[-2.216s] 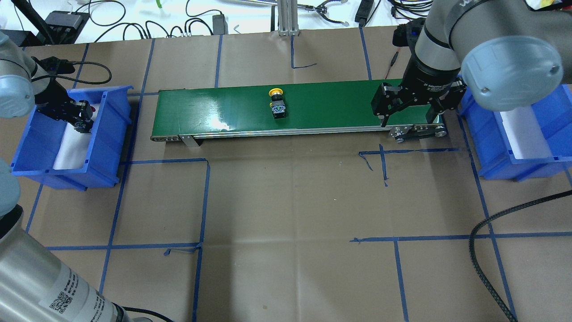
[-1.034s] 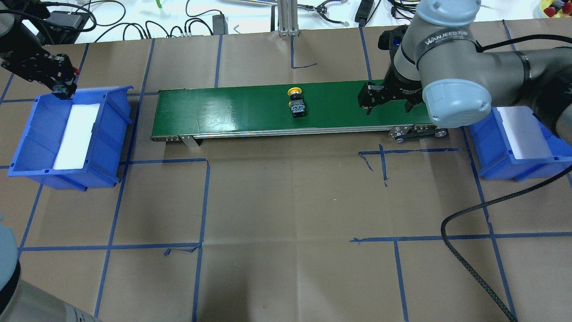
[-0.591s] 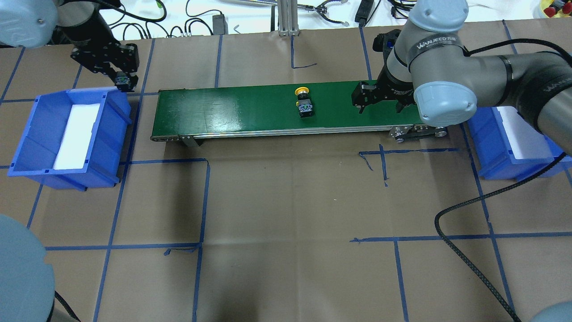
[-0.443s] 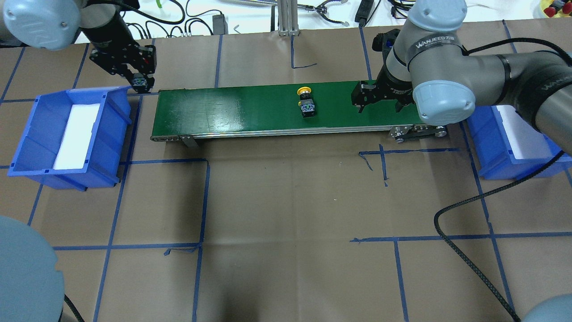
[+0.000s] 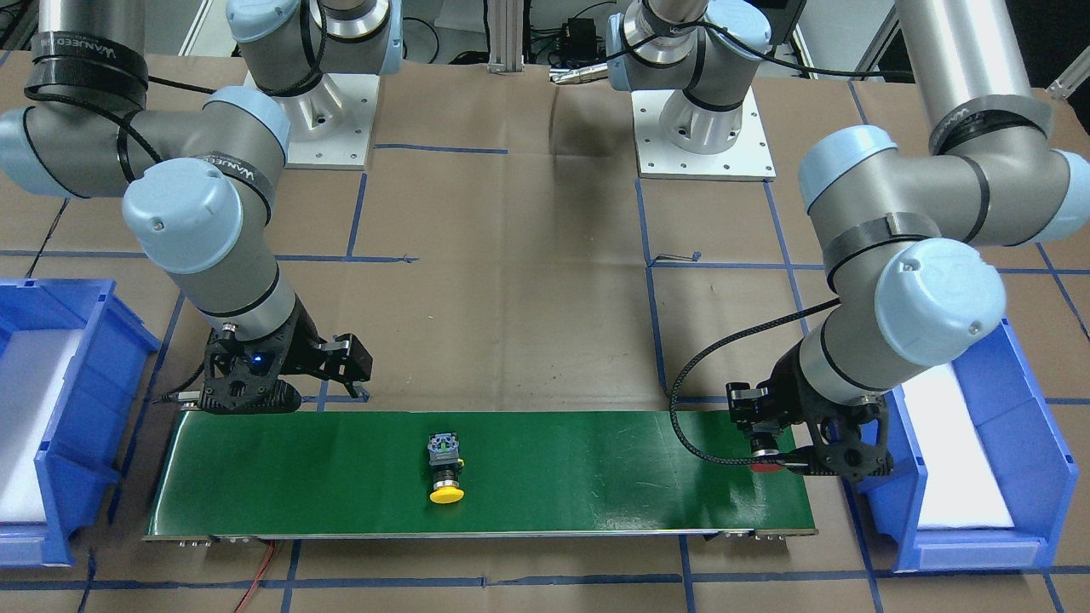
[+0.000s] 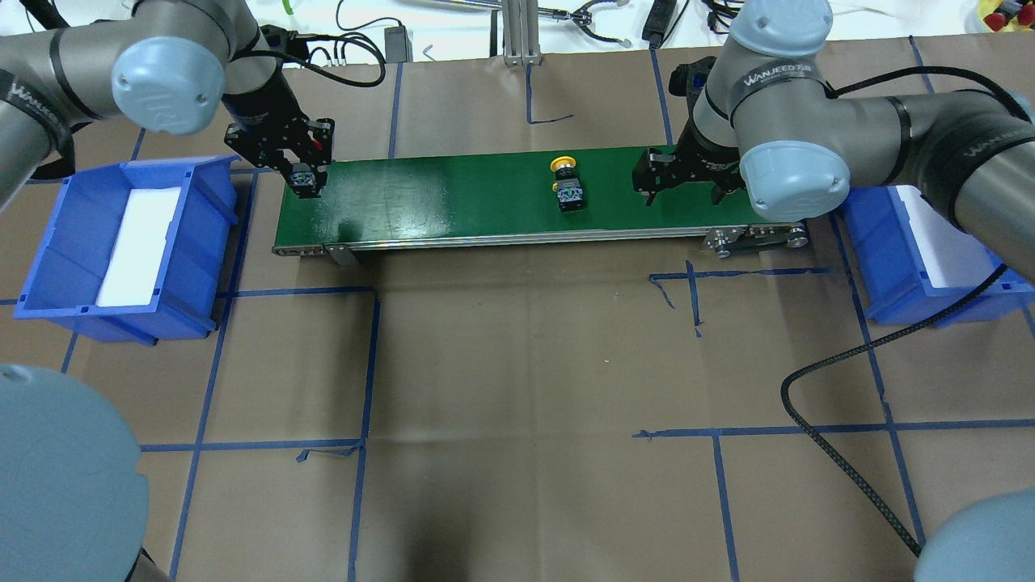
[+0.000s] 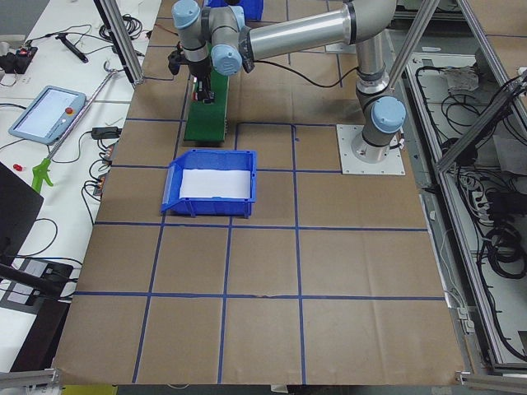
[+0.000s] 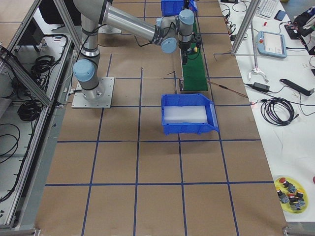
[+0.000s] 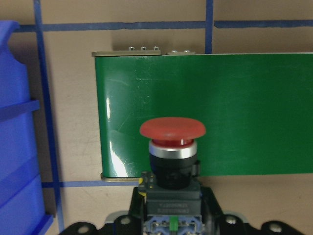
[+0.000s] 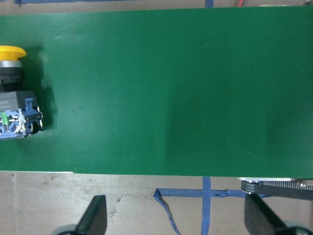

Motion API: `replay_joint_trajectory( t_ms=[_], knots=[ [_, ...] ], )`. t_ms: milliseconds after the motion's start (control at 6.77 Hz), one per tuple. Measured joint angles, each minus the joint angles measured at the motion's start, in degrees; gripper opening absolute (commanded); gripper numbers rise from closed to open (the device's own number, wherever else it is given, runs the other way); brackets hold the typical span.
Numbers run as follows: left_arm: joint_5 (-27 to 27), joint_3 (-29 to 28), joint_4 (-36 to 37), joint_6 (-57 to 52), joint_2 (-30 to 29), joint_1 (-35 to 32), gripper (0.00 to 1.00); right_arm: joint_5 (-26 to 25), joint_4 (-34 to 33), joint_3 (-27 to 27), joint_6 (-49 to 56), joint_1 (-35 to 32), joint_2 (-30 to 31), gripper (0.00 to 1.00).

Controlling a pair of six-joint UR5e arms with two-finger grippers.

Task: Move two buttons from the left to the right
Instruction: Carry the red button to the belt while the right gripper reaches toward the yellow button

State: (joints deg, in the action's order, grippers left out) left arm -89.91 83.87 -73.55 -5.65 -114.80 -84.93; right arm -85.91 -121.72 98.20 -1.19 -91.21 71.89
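My left gripper (image 6: 305, 183) hangs over the left end of the green conveyor belt (image 6: 453, 206), shut on the red-capped button (image 9: 172, 143). That button sits cap-forward in the left wrist view, its grey block between the fingers. The yellow-capped button (image 6: 568, 184) lies on its side on the belt, right of the middle (image 5: 445, 470). My right gripper (image 6: 683, 186) is open and empty over the belt's right end. In the right wrist view the yellow button (image 10: 14, 98) lies at the left edge, away from the spread fingertips (image 10: 95, 215).
A blue bin (image 6: 198, 234) lined with white foam stands left of the belt. A matching blue bin (image 6: 889, 250) stands at its right end, partly under my right arm. A black cable (image 6: 817, 420) loops over the brown paper near the front right.
My left gripper lifted the red button out of the left bin and carried it right, over the belt's left end. The yellow button travelled right along the belt. My right gripper shifted slightly left.
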Motion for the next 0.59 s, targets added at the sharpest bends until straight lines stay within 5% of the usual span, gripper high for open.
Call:
replay_joint_trajectory(
  t_ms=[443, 591],
  knots=[
    [-0.08, 4.70, 12.33, -0.08, -3.74, -0.14, 0.04, 0.14, -0.03, -3.70, -0.78, -0.35, -2.96, 1.00],
    [-0.08, 4.77, 13.18, -0.03, -4.43, -0.14, 0.46, 0.17, -0.16, -4.49, -1.60, -1.14, -3.63, 1.00]
  ],
)
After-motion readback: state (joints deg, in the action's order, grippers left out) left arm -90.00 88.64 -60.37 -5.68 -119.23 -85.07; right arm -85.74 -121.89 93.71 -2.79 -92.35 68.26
